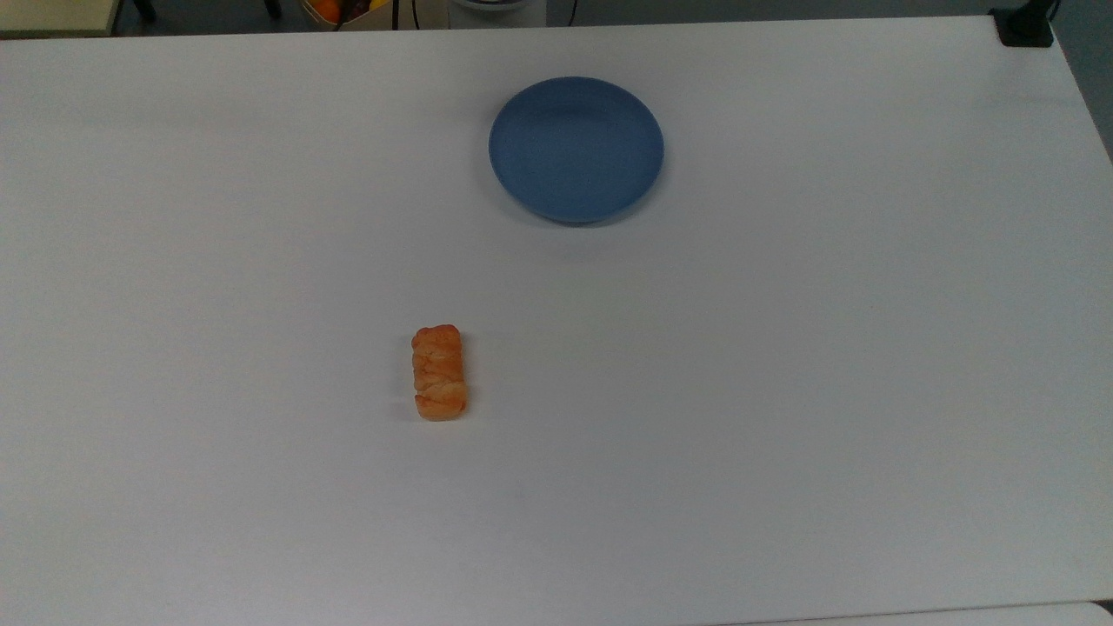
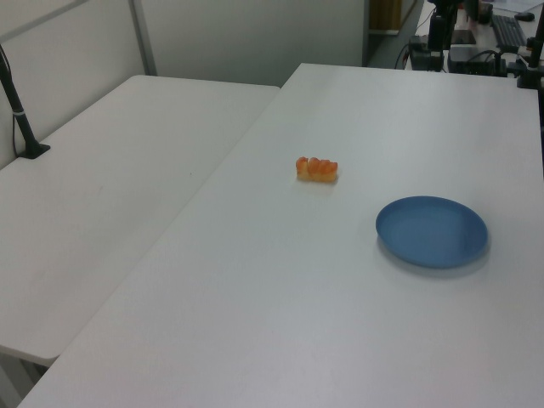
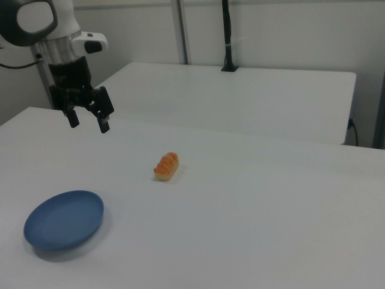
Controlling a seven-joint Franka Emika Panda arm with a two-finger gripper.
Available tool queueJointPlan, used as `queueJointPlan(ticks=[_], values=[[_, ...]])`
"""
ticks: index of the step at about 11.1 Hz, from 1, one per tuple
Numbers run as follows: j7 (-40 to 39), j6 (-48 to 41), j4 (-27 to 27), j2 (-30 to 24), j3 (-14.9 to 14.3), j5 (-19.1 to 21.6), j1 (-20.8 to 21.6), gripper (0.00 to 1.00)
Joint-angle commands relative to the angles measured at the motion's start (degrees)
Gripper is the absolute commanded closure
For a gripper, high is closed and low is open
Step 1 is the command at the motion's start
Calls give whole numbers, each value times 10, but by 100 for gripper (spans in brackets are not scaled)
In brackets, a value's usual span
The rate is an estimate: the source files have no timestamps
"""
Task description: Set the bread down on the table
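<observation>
Orange bread (image 1: pixel 439 373) on white table (image 1: pixel 783 391), apart from blue plate (image 1: pixel 576 149), fingers (image 3: pixel 104 126) spread

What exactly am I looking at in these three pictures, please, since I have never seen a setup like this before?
You are looking at one moment of a robot exercise, seen by three fixed cameras. The top view looks down on a large white table. The left view and the right view see the same table from different sides.

The machine in the right view is a robot arm. At its end hangs its black two-finger tool, with the fingers apart and nothing between them. It hovers above the table, off to the right view's left, away from both objects.

Two things lie on the table. One is a small golden-orange bread, lying on the bare surface. The other is a round blue plate with nothing in it, apart from the bread.

A second white table stands alongside.
</observation>
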Motion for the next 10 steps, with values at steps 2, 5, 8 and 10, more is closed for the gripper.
queueJointPlan(ticks=[2,5,8,10], values=[[0,6,-9,-6,-10,8,10,0],[0,2,-2,1,-10,8,11,0],[0,2,-2,2,-10,8,11,0],[0,2,-2,2,-10,8,11,0]])
